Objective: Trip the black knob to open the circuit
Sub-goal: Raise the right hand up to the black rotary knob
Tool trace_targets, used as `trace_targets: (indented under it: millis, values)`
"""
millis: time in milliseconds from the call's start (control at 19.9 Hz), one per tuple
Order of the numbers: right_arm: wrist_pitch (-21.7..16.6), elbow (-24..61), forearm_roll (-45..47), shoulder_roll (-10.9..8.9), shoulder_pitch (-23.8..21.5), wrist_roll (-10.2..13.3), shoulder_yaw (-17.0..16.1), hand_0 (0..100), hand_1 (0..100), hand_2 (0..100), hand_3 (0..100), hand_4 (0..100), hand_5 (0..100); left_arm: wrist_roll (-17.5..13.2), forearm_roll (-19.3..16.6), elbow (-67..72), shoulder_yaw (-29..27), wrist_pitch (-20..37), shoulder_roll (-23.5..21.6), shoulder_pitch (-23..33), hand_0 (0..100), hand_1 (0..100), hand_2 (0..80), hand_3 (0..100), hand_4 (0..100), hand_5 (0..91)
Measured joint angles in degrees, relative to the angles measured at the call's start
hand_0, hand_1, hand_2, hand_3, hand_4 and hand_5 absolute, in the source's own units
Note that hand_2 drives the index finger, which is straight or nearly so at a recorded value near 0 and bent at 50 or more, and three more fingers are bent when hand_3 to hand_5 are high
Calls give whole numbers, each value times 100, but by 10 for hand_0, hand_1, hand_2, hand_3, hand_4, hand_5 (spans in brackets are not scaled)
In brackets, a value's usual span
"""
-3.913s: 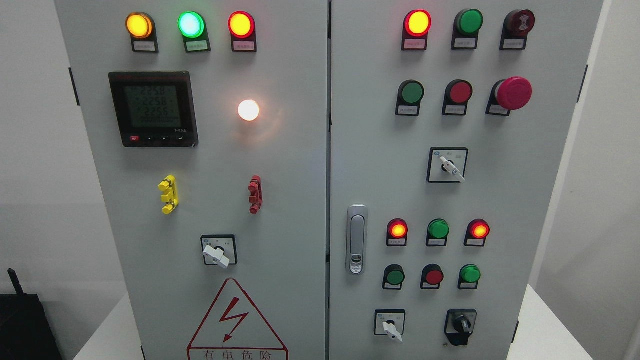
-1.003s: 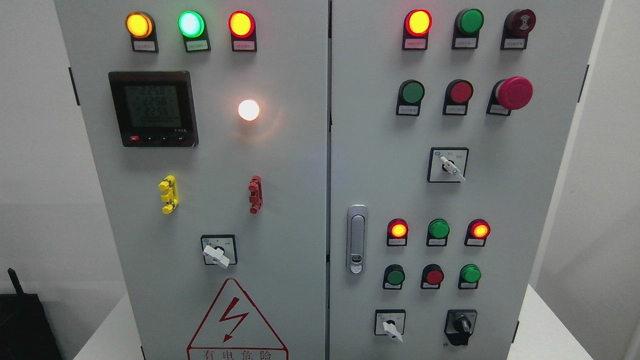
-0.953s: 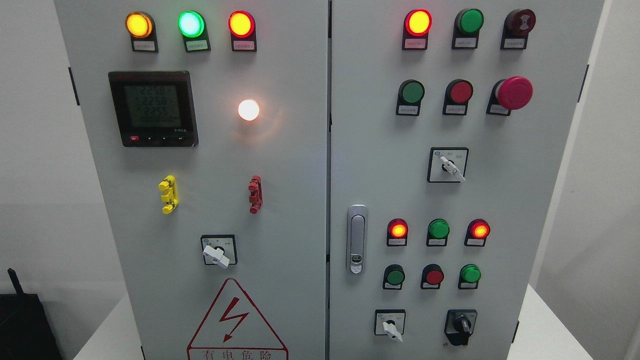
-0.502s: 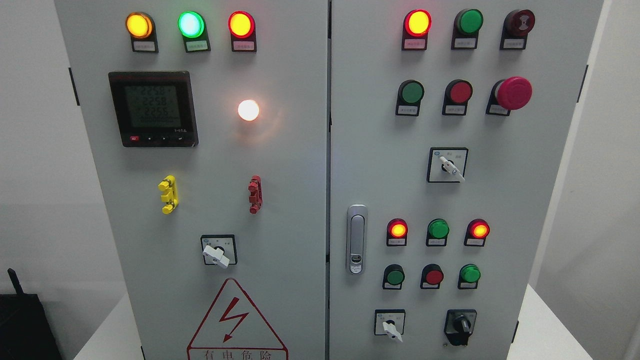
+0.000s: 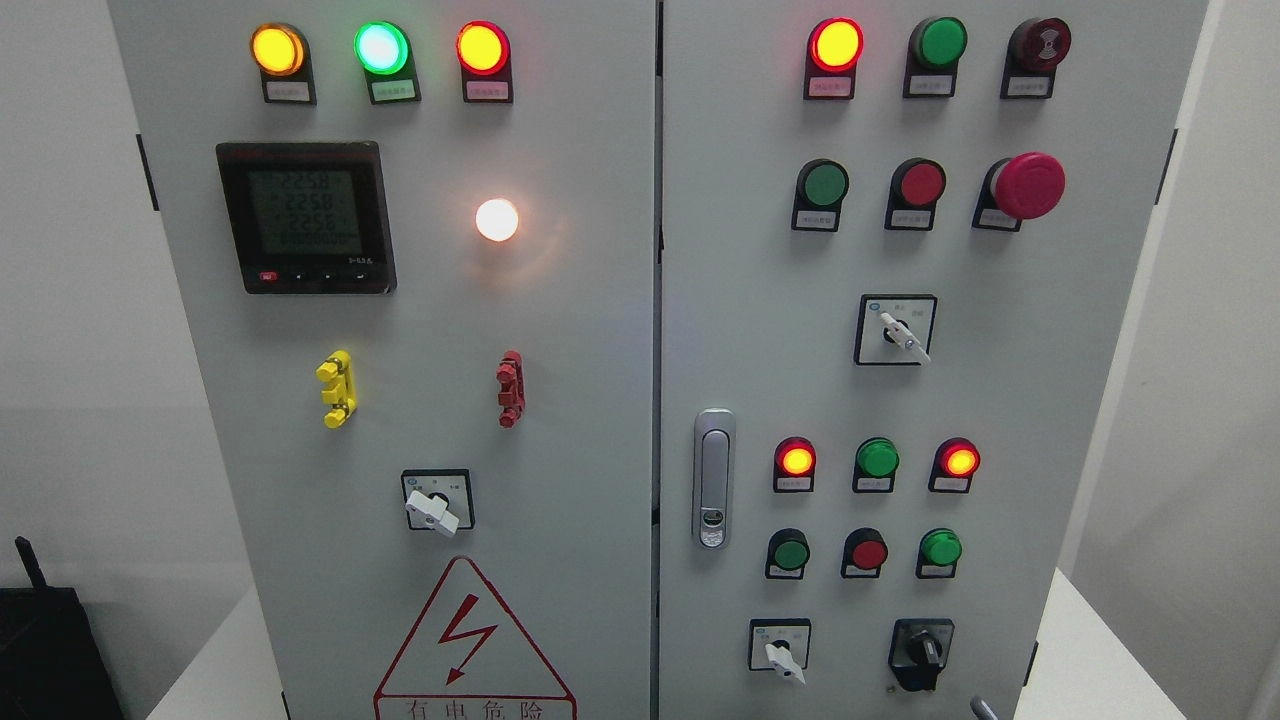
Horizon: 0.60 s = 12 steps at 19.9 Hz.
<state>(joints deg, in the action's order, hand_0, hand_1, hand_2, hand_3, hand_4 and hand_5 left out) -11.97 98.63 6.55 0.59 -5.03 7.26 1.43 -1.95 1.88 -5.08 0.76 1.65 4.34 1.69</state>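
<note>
1. Black knob (image 5: 921,652) sits at the lower right of the frame, on the grey cabinet's (image 5: 1050,400) right door, right of a white selector switch (image 5: 780,650).
2. A grey fingertip (image 5: 983,709) pokes in at the bottom edge, just right of and below the knob, apart from it; whether the fingers are spread or curled cannot be told.

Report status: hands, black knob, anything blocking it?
Left hand out of view; a grey tip at bottom edge, maybe the right hand. Black knob untouched, lower right of cabinet. Nothing in the way.
</note>
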Motion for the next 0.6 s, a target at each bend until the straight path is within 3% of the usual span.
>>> trace_targets:
  millis: [602]
  values:
    - [24, 0, -7, 1, 70, 0, 105, 1000, 1000, 0, 1000, 1000, 900, 0, 0, 0, 0, 0, 0, 0, 120, 389, 0, 0, 0, 0]
